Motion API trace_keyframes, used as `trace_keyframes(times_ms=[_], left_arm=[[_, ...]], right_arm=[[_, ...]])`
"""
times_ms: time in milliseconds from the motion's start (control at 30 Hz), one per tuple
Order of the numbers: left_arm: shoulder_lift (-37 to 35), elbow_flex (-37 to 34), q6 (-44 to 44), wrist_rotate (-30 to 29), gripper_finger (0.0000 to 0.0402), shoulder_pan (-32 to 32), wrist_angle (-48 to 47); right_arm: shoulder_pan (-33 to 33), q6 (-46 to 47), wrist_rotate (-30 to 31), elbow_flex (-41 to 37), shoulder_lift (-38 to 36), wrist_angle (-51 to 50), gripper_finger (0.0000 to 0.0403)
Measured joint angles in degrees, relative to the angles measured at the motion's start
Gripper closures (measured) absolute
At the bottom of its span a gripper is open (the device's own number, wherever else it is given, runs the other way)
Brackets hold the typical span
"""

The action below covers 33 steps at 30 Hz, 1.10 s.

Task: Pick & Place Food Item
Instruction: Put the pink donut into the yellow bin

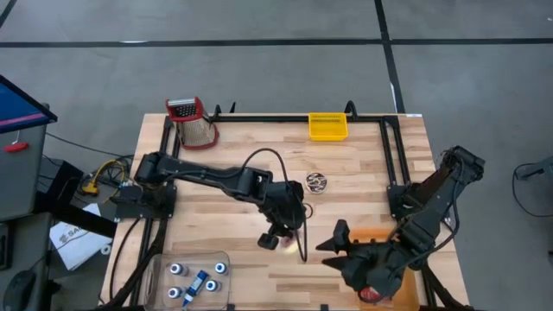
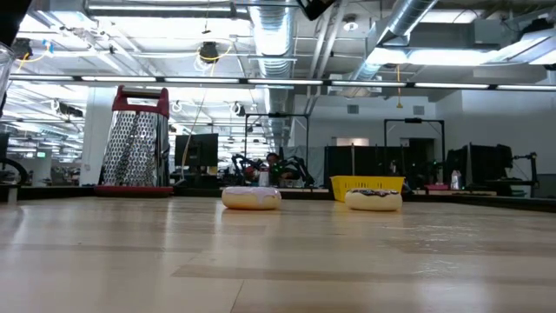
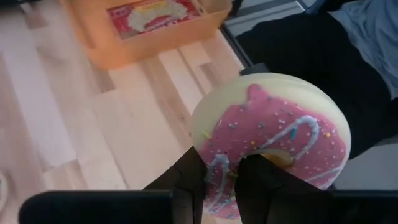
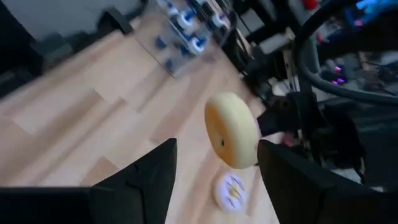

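A pink-frosted donut [image 3: 273, 124] with sprinkles hangs above the table's near middle, held in my left gripper [image 3: 224, 165], which shows in the high view [image 1: 281, 235]. Its pale underside [image 4: 233, 130] faces my right gripper [image 4: 217, 146], which stands open just right of it [image 1: 333, 246] with nothing between its fingers. A dark-sprinkled donut [image 1: 317, 182] lies flat on the table. The low view shows it [image 2: 373, 200] and a second, pale donut [image 2: 252, 198], also flat on the wood. My left gripper pinches the donut's ring between its two fingers [image 3: 189, 180] at the part nearest the wrist [image 3: 221, 180]. The fingers slant down from the table's left. The donut stands on edge, frosting toward the wrist camera, lifted clear of the table.
An orange tray [image 1: 376, 233] holding a red packet [image 3: 152, 15] lies under my right arm at the near right. A yellow bin [image 1: 328, 127] and a red-topped grater [image 1: 194, 121] stand along the far edge. A clear box of small bottles [image 1: 194, 276] sits near left.
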Motion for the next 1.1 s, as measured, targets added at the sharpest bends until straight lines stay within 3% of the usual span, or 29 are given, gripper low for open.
trace_keyframes(times_ms=[400,1100], left_arm=[[0.0,-1.36,0.4,2.86,0.0341,-2.82,5.81],[0.0,-1.38,0.52,5.84,0.0341,-4.98,12.03]], right_arm=[[-4.38,-1.52,-9.92,0.0,0.09,4.82,0.0187],[-4.38,-10.74,-10.22,-0.02,3.43,13.42,0.0187]])
